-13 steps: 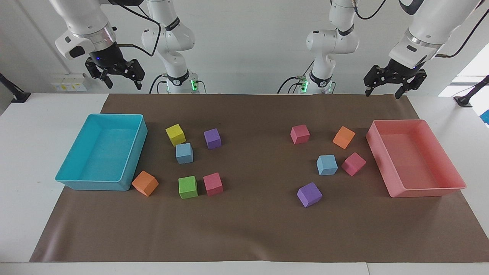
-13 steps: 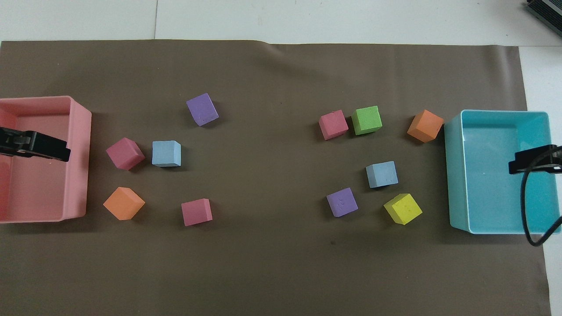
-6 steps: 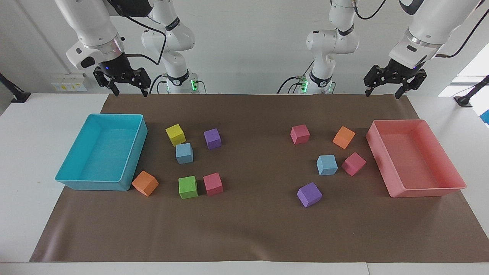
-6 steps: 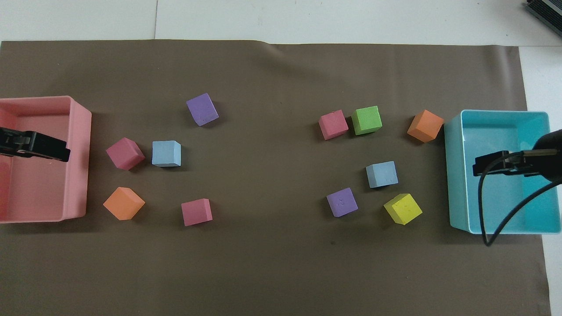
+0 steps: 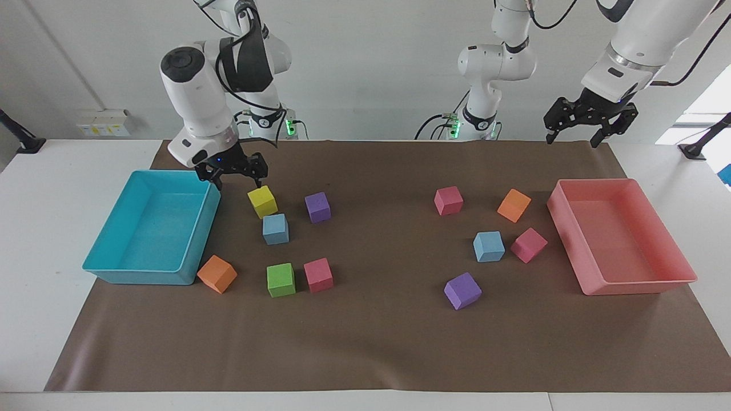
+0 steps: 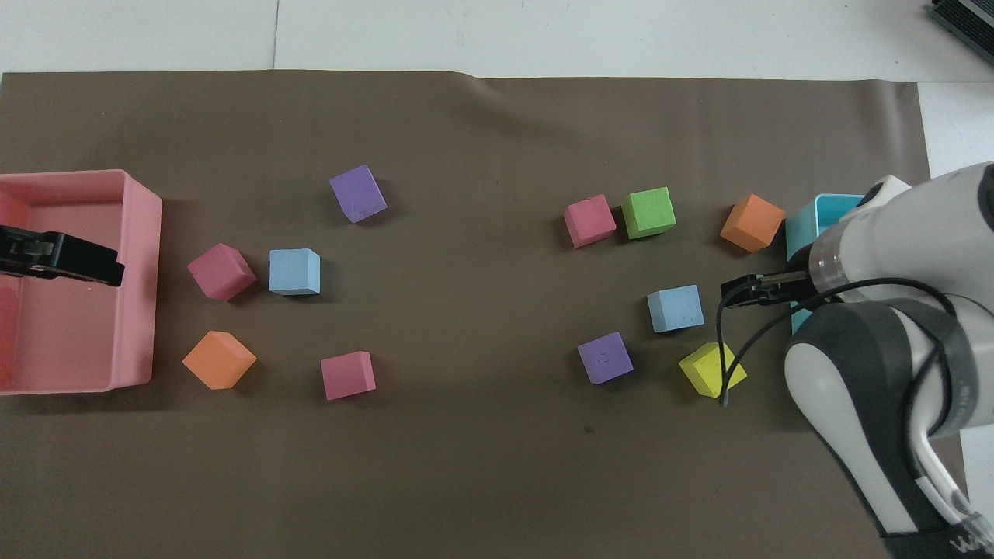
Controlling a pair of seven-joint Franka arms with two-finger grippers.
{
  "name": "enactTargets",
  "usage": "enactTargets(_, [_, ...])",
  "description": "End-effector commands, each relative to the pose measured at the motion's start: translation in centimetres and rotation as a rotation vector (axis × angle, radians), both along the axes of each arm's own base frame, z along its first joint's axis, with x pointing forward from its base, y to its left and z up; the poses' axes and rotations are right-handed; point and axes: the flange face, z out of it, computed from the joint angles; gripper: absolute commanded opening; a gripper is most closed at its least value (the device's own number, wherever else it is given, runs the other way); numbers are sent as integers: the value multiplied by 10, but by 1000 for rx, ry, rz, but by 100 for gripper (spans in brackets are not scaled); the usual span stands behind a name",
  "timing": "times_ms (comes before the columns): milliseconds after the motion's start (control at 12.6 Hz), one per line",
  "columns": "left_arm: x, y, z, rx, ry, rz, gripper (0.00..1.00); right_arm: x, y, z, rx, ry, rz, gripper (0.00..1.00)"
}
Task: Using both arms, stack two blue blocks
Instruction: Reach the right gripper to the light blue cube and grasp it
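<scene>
Two sky-blue blocks lie apart on the brown mat. One blue block [image 5: 275, 229] [image 6: 675, 308] lies toward the right arm's end, next to a yellow cube [image 5: 262, 201] [image 6: 712, 369]. The other blue block [image 5: 489, 246] [image 6: 294, 272] lies toward the left arm's end, beside a pink cube [image 5: 528, 245]. My right gripper [image 5: 239, 181] [image 6: 738, 291] is open and empty. It hangs well above the mat between the turquoise tray [image 5: 114, 268] and the yellow cube. My left gripper [image 5: 573, 138] [image 6: 85, 265] is open and empty, and waits high over the pink tray [image 5: 639, 285].
Toward the right arm's end lie purple [image 5: 317, 206], green [image 5: 281, 279], pink [image 5: 318, 275] and orange [image 5: 217, 274] cubes. Toward the left arm's end lie pink [image 5: 448, 200], orange [image 5: 514, 205] and purple [image 5: 462, 290] cubes. The right arm's body covers much of the turquoise tray in the overhead view.
The right arm has swung down from above the turquoise tray's robot-side corner to well above the mat near the yellow cube. The left arm and all the cubes have not moved.
</scene>
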Motion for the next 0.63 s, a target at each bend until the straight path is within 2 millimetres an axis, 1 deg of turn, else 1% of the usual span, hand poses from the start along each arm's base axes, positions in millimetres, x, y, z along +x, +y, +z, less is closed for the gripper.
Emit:
enactTargets(0, [-5,6,2,5,6,-6,100,6,18,-51,26,-10,55,100])
enactTargets(238, [-5,6,2,5,6,-6,100,-2,19,-104,28,-43,78,100])
enactTargets(317, [-5,6,2,5,6,-6,100,-5,18,-115,27,-44,79,100])
enactTargets(554, [-5,6,2,5,6,-6,100,-15,19,-133,79,-36,30,100])
